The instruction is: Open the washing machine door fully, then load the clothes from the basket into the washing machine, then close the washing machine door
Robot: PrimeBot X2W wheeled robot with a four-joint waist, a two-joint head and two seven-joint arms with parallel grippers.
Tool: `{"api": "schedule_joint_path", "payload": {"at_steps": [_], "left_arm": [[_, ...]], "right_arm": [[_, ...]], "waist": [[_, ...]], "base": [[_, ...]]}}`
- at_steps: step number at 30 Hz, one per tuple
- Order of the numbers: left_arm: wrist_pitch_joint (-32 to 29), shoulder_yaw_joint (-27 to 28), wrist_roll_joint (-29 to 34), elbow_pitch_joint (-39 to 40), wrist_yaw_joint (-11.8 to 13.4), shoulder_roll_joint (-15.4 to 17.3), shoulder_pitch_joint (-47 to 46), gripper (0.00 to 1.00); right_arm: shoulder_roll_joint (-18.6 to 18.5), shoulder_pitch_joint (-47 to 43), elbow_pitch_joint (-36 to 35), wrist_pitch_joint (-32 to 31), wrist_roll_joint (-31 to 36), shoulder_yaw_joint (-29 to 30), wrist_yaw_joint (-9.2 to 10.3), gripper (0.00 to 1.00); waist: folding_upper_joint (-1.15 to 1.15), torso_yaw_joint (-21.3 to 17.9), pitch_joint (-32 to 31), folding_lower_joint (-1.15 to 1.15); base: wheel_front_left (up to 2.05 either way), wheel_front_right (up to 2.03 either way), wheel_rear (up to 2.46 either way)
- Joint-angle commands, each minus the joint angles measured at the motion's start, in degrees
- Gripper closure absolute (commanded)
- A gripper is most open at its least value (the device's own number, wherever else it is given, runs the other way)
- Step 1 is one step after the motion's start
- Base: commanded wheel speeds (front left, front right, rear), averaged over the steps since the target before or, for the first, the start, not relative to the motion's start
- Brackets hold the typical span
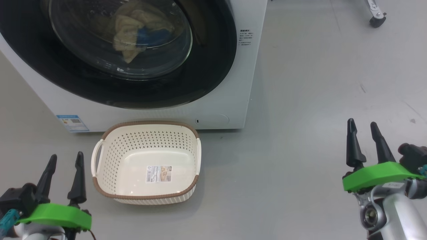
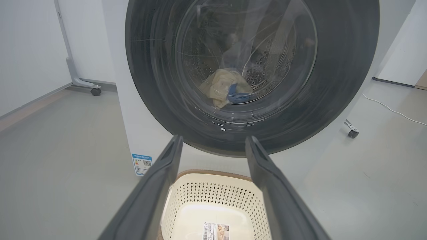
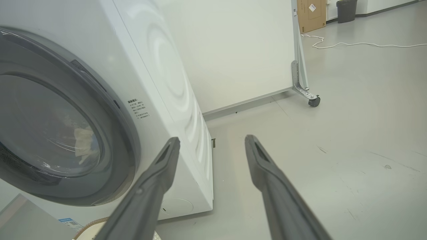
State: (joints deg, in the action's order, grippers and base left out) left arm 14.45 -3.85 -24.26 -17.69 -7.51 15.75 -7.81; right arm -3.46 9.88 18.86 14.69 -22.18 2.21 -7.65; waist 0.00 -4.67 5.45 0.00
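Pale yellow clothes (image 1: 133,33) show through the shut door (image 1: 206,66) of our washing machine (image 1: 253,83), ahead of both pairs of jaws. Our left gripper (image 1: 65,157) spreads its jaws wide, holding nothing, with the cream basket (image 1: 146,140) just to its right on the floor (image 1: 300,150). Our right gripper (image 1: 362,122), jaws equally wide and empty, hangs well apart from it

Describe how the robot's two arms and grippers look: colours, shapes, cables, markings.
The left gripper and right gripper match: two long, dark grey fingers tapering to blunt points, rising from a bright green curved plate over black housing. The right forearm is silvery-white metal. A teal connector sits at the left wrist, and a thin reddish cable trails beneath it.
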Motion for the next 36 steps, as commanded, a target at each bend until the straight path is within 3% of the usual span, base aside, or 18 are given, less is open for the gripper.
{"api": "schedule_joint_path", "payload": {"at_steps": [1, 4, 5, 10, 36], "left_arm": [[0.5, 2.7, 0.6, 1.4, 0.0, 1.6, -1.5, 0.00], [0.5, 2.9, 0.8, 1.3, 0.0, 1.5, -1.4, 0.00], [0.0, 0.2, 0.3, -0.1, 0.0, -0.1, 0.0, 1.00], [-0.4, -1.1, 0.3, -4.1, 0.0, -2.7, 1.9, 1.00], [-4.7, 1.3, -13.8, -2.5, 0.0, -4.8, 1.8, 1.00]], "right_arm": [[-1.0, 1.2, -1.8, 0.3, 0.3, -1.3, 0.16, 0.00], [-1.0, 1.2, -1.8, 0.3, 0.3, -1.5, 0.16, 0.00], [0.0, -0.1, 0.0, 0.0, 0.0, -0.3, 0.00, 1.00], [1.0, -2.6, 4.3, -0.1, -0.1, -0.7, -0.01, 1.00], [0.9, -2.8, 2.4, -4.5, -14.6, 0.3, 0.03, 1.00]], "waist": [[0.00, 0.0, -0.1, 0.00], [0.00, -0.1, -0.2, 0.00], [0.00, -0.1, -0.2, 0.00], [0.00, 0.0, -0.2, 0.00], [0.00, 0.9, -1.3, 0.00]], "base": [[0.00, 0.00, 0.00], [0.00, 0.00, 0.00], [0.00, 0.00, 0.00], [0.00, 0.00, 0.00], [0.00, 0.00, 0.00]]}}
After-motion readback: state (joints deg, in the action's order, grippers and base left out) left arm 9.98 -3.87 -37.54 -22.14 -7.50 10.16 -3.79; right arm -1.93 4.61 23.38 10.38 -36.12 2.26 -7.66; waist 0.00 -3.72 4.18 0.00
